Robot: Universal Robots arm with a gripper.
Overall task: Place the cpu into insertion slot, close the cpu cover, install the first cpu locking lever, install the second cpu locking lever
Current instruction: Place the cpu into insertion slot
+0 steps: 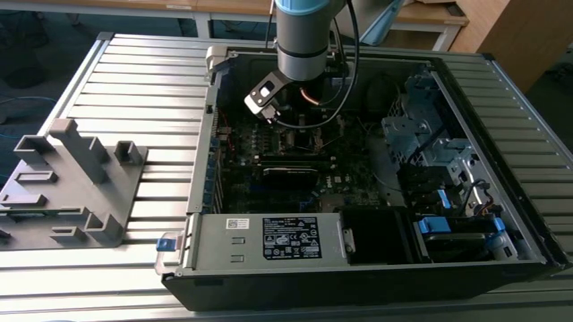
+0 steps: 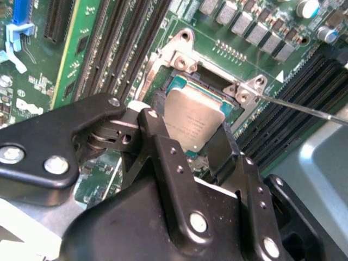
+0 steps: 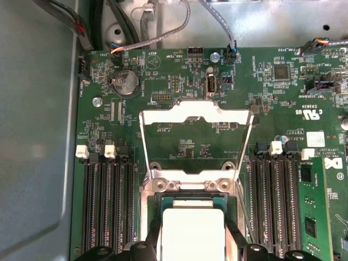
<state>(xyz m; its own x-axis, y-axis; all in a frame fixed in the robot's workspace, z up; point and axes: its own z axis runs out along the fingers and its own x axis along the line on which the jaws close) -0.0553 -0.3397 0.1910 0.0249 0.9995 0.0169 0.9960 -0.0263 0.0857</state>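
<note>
at the exterior view's left, on the slatted table (image 1: 134, 74), a grey stepped fixture (image 1: 76, 188), well apart from the work. further right, the open computer case (image 1: 201, 174), power supply (image 1: 268, 238) along its near side. stands near-vertical over the case's middle, the arm (image 1: 304, 40), wrist low above the motherboard (image 1: 268, 144). at the exterior view's right, metal drive bays (image 1: 421, 134) with blue tabs.

in both wrist views, grips the cpu (image 3: 193, 225) by two opposite edges with the gripper (image 3: 194, 244), black fingers (image 3: 152, 247) pressed against them, dull silver top facing up. holds it directly over the insertion slot (image 3: 190, 186), green substrate edge showing just inside the silver rim; cannot tell whether fully seated. long black memory slots (image 3: 109, 201) on either side of the socket. cpu cover (image 3: 196, 112) open, folded back on its hinge away from the chip, bare board showing through its window. in the second wrist view, a thin wire locking lever (image 2: 304, 109) unlatched, reaching out from a socket corner.
</note>
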